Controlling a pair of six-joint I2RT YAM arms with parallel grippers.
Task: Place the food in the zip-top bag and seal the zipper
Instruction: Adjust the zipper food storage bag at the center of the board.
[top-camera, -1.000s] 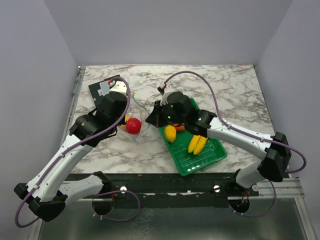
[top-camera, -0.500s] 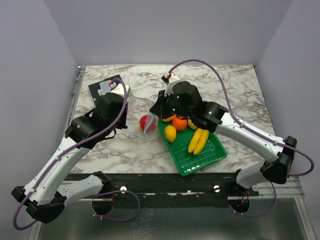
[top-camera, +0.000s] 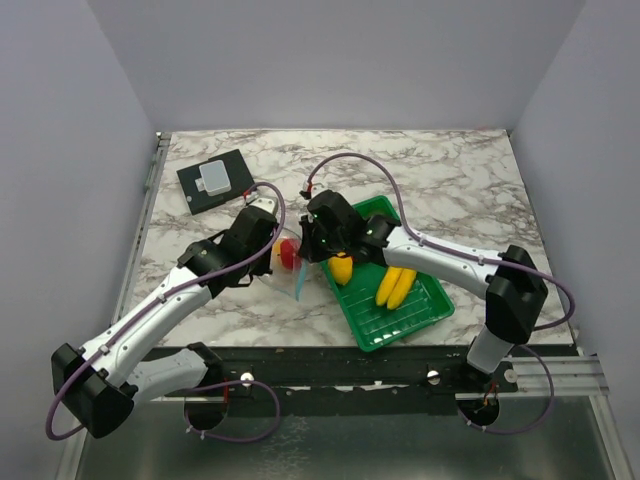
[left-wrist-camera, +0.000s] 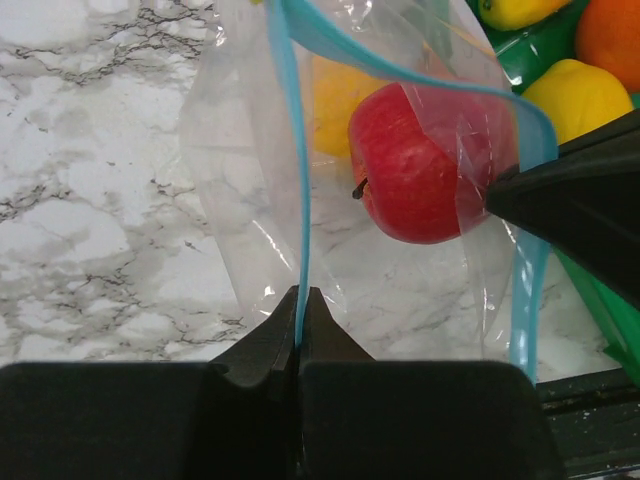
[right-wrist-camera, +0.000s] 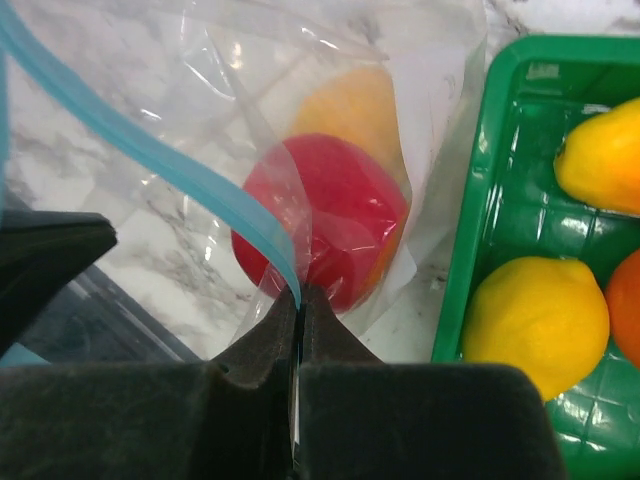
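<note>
Although the apple (left-wrist-camera: 420, 165) and a yellow-orange piece (left-wrist-camera: 335, 95) are already inside the bag (left-wrist-camera: 240, 230), the bananas (top-camera: 395, 287), the orange (left-wrist-camera: 610, 35) and other yellow pieces (right-wrist-camera: 535, 325) are left in the tray (top-camera: 425, 312). The left gripper (left-wrist-camera: 300, 298) and right gripper (right-wrist-camera: 300, 292) each have their jaws pinched on the zipper (left-wrist-camera: 293, 150), holding the mouth apart just beside the tray. Sealing is not begun. Whether the bag rests on the counter (top-camera: 450, 180) is unclear, and in the top view the arms cover most of it.
</note>
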